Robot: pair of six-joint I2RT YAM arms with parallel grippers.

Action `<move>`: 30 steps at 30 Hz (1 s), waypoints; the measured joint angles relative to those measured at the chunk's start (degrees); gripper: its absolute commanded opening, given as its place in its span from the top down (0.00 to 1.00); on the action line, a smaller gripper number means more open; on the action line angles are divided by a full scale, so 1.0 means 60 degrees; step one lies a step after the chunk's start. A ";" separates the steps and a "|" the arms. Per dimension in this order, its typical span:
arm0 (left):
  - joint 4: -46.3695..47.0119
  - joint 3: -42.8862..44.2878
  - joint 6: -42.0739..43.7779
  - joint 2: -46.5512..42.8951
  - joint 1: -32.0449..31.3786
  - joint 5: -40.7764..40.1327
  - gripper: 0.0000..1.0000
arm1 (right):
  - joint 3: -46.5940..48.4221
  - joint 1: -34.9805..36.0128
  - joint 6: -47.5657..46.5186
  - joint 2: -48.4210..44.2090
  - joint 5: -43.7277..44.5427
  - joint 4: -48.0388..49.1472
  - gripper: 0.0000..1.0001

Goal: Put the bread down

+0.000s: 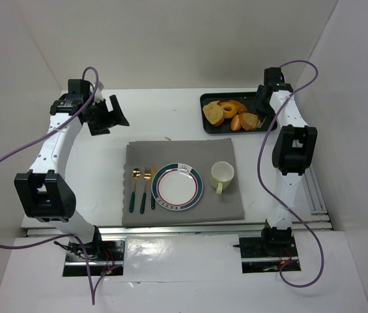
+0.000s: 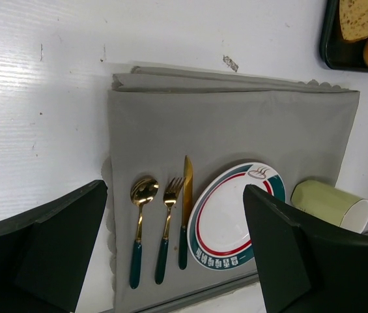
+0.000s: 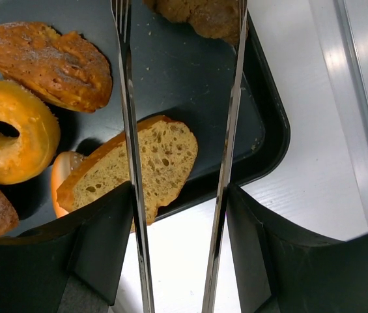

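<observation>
The bread [image 3: 200, 16], a dark-brown ridged piece, lies at the far end of the black tray [image 3: 190, 72], mostly cut off by the top of the right wrist view. My right gripper [image 3: 180, 195] is part open around metal tongs [image 3: 126, 98]. The tong arms stand apart, their tips on either side of the bread. In the top view my right gripper [image 1: 266, 107] hovers over the tray's right end [image 1: 206, 99]. My left gripper [image 1: 109, 116] is open and empty, high over the table's far left [image 2: 177, 261]. The dinner plate [image 1: 177, 187] sits empty on the grey mat [image 1: 184, 153].
The tray also holds a golden doughnut [image 3: 8, 140], a tan bread slice [image 3: 144, 166] and an orange-brown oval piece [image 3: 47, 65]. On the mat are a spoon [image 1: 135, 189], a fork [image 1: 146, 189], a knife [image 1: 152, 189] and a pale green cup [image 1: 222, 175]. White walls enclose the table.
</observation>
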 measured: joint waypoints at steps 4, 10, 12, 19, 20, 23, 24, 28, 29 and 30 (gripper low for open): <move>0.0015 -0.0007 0.0000 0.0000 0.0000 -0.0004 0.01 | 0.0044 0.0015 0.0000 0.0025 0.0066 0.0000 0.36; 0.0022 -0.0007 0.0000 0.0000 0.0000 -0.0004 0.01 | 0.0131 0.0022 -0.0033 0.0095 0.0091 0.0004 0.54; 0.0018 -0.0007 0.0007 0.0000 0.0000 -0.0004 0.01 | 0.0138 0.0022 -0.0033 0.0095 0.0073 0.0004 0.56; 0.0055 -0.0007 0.0018 0.0000 0.0000 -0.0004 0.01 | 0.0073 0.0025 -0.0015 -0.0251 -0.0335 -0.0026 0.59; 0.0066 -0.0007 0.0018 0.0000 0.0000 -0.0004 0.01 | -0.0025 0.0025 0.0007 -0.0455 -0.0441 -0.0029 0.59; 0.0084 -0.0007 0.0018 0.0000 0.0000 -0.0004 0.01 | -0.0306 0.0025 0.0018 -0.1147 -0.0707 -0.0058 0.59; 0.0080 -0.0007 0.0018 0.0000 0.0000 0.0000 0.01 | -0.0386 0.0025 0.0018 -0.1388 -0.0776 -0.0073 0.59; 0.0084 -0.0007 0.0022 0.0000 0.0000 0.0007 0.01 | -0.0739 0.0025 0.0040 -0.2335 -0.1056 -0.0098 0.60; 0.0080 -0.0007 0.0022 0.0000 0.0000 0.0015 0.01 | -0.0863 0.0025 0.0044 -0.2561 -0.1115 -0.0084 0.60; 0.0084 -0.0007 0.0025 0.0000 0.0000 0.0022 0.01 | -0.1002 0.0025 0.0044 -0.2769 -0.1162 -0.0084 0.60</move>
